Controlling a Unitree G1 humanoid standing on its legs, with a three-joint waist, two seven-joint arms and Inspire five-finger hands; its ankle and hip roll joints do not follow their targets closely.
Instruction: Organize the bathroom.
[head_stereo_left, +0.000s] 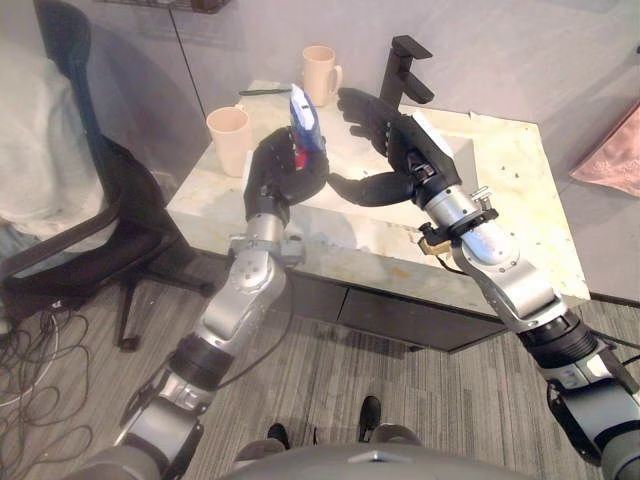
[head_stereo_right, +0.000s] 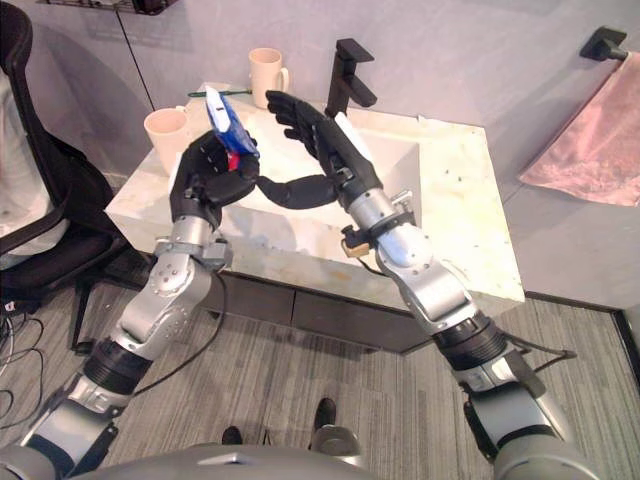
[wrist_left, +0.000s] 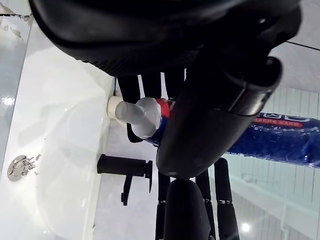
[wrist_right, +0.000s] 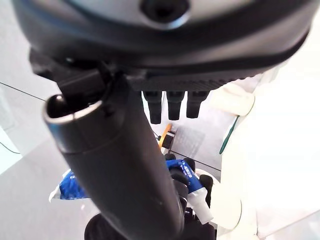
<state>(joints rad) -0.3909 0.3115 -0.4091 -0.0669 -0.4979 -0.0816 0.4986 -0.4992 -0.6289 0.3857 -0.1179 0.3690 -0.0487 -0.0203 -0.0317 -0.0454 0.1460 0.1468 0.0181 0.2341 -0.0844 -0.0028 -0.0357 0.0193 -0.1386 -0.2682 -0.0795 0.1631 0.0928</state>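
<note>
Nearest you, the left robot hand (head_stereo_left: 283, 172) is curled around a blue toothpaste tube (head_stereo_left: 305, 120), holding it upright above the front edge of the bench (head_stereo_left: 520, 200), flat end up and white cap (wrist_left: 118, 107) pointing down toward the basin. Right beside it, the right robot hand (head_stereo_left: 385, 135) reaches across over the sink (head_stereo_right: 405, 160) with its fingers straight and spread, its thumb stretched out under the left hand and holding nothing.

You look to be mid-way through putting the tube away, possibly passing it from one hand to the other (that is a judgement, not something shown). The next move calls for either closing the right hand on the tube's body before the left lets go, or carrying it to one of the cups.

Further back, a peach cup (head_stereo_left: 230, 135) stands at the bench's left edge, well apart from a second cup (head_stereo_left: 320, 72) near the wall, with a green toothbrush (head_stereo_left: 265, 92) lying between them. The black faucet (head_stereo_left: 405, 70) rises behind the sink. A pink towel (head_stereo_right: 595, 135) hangs at far right.

There is print on the tube, but it is too small to read.
</note>
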